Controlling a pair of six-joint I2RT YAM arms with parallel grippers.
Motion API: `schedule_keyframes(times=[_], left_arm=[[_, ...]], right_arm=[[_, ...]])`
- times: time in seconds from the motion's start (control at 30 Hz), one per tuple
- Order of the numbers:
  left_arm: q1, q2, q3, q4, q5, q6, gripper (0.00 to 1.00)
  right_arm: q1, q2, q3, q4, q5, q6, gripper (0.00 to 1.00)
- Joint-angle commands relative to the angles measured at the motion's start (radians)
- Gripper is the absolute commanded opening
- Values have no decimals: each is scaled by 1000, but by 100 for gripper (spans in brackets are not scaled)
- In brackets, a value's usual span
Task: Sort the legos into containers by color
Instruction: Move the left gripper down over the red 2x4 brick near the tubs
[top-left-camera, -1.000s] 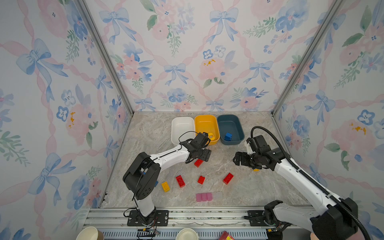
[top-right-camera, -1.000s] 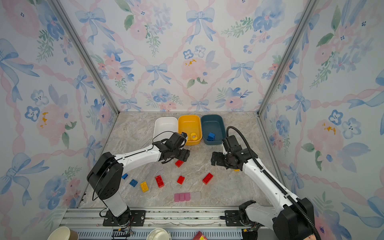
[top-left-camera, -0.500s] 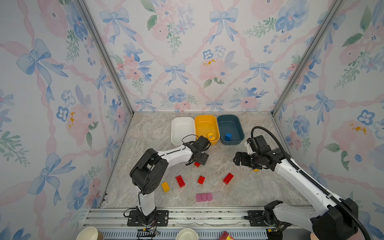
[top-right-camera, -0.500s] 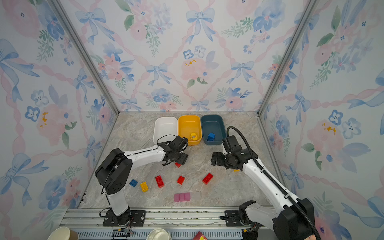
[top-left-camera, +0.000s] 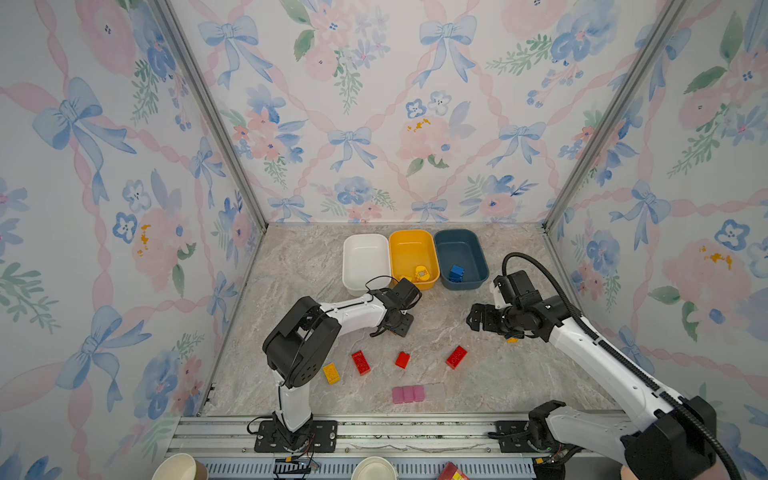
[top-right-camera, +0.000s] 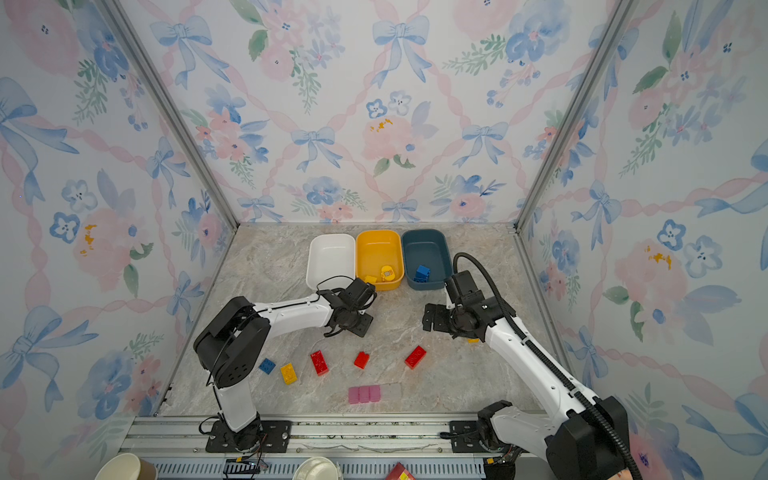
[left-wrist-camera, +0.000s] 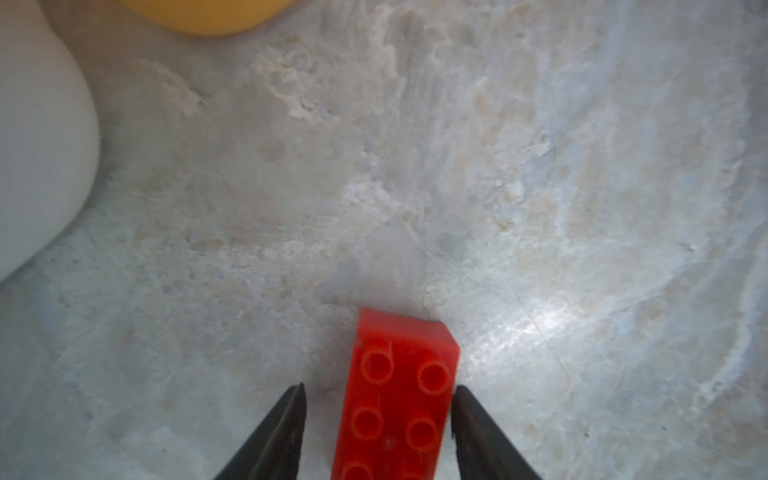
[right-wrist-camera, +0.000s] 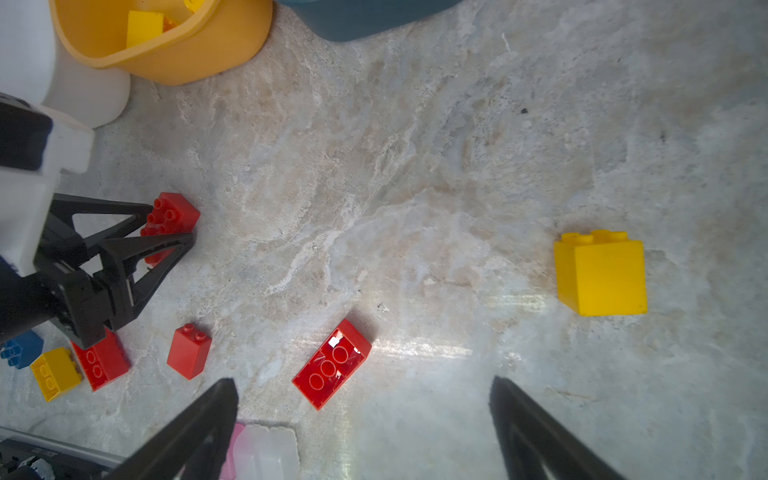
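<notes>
The left claw (left-wrist-camera: 379, 388) sits half open around the red brick (left-wrist-camera: 399, 399), which lies long-ways straight along it, not squeezed yet.

place: robot test booth (lab rig) | cues: wallpapered panels (top-left-camera: 374, 104), aluminium frame (top-left-camera: 209, 109), rail-mounted arms (top-left-camera: 357, 309)

The yellow-orange tub (top-left-camera: 411, 253) stands between the white tub (top-left-camera: 365, 259) and the teal tub (top-left-camera: 461, 249). It holds a rounded yellow face piece (top-left-camera: 422, 273) and a yellow brick (right-wrist-camera: 144, 28). The teal tub holds blue bricks (top-left-camera: 456, 273). Near the yellow-orange tub's front, a red brick (left-wrist-camera: 395, 407) lies studs up on the surface. Farther out lie a long red brick (top-left-camera: 360, 362), a small red brick (top-left-camera: 402, 359), an upturned red brick (top-left-camera: 456, 356), a flat yellow brick (top-left-camera: 331, 372), two blue bricks (top-right-camera: 267, 365) and a yellow cube (right-wrist-camera: 600, 272).
</notes>
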Motion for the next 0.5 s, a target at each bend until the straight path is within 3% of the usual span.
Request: schedule_keyframes(times=[0.0, 0.2, 0.47], left_arm=[[-5, 13, -6, -13, 6, -10, 51], [-5, -23, 3, -14, -7, -18, 45], [-6, -142, 10, -8, -69, -47, 43]], right_arm=[[10, -9, -5, -11, 17, 12, 97], [9, -16, -3, -16, 20, 11, 97], [8, -26, -1, -18, 21, 9, 97]])
